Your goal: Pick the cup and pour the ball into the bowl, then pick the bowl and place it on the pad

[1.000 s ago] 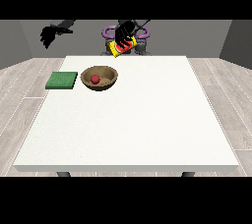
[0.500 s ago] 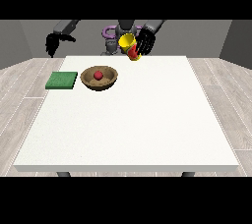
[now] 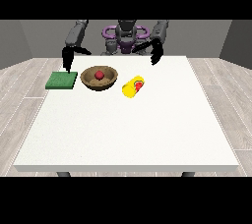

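A yellow cup (image 3: 133,88) with a red mark lies on its side on the white table (image 3: 128,134), right of the bowl. The brown bowl (image 3: 99,78) holds a red ball (image 3: 99,74). A green pad (image 3: 62,80) lies left of the bowl. The hand at the view's right (image 3: 155,53) hangs above the table behind the cup, apart from it, fingers straight and pointing down. The hand at the view's left (image 3: 67,57) hovers just above the pad's far edge, fingers relaxed and holding nothing.
The robot's torso (image 3: 124,39) stands behind the table's far edge. Wood-look floor surrounds the table on both sides. The near half of the table is bare white surface.
The cup has left the hand at the view's right and now lies on the table beside the bowl. Both hands have come lower; the one at the view's left has moved over the pad.
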Tool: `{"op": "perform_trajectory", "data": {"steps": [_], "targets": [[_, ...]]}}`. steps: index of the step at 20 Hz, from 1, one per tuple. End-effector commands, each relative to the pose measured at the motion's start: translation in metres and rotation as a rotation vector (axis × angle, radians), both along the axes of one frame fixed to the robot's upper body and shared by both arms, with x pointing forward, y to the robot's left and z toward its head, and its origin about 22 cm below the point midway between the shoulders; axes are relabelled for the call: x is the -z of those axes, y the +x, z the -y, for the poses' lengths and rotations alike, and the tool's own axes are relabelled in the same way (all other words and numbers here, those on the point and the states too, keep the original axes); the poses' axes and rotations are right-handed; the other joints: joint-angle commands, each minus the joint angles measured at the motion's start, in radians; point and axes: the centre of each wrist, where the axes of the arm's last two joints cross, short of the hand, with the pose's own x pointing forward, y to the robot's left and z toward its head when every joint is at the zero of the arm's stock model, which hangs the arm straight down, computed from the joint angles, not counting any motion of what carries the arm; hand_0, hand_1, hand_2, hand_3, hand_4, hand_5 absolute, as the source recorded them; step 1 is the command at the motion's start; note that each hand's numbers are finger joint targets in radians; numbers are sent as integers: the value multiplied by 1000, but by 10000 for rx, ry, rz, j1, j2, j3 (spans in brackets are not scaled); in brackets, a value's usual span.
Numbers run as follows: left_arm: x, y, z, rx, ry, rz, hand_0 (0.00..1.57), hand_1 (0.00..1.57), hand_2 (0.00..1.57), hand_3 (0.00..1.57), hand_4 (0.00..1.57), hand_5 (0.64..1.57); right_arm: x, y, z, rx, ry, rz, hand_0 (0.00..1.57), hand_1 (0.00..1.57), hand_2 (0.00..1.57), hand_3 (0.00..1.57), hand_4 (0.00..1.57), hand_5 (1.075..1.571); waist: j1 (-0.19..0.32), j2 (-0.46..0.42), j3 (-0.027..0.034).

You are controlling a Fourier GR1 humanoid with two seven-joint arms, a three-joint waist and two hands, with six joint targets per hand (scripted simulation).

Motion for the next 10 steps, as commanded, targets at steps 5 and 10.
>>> {"op": "perform_trajectory", "data": {"steps": [5,10], "targets": [[17,-15,-45,1433,-1740,216,0,0,0,0,0,1563,17,13,-28,656,327,-418,0,0,0,0,327,1570,468,116,92],[14,-16,-75,1242,-1583,648,0,0,0,0,0,1565,18,30,-29,966,488,-212,0,0,0,0,259,1567,464,338,95]]}}
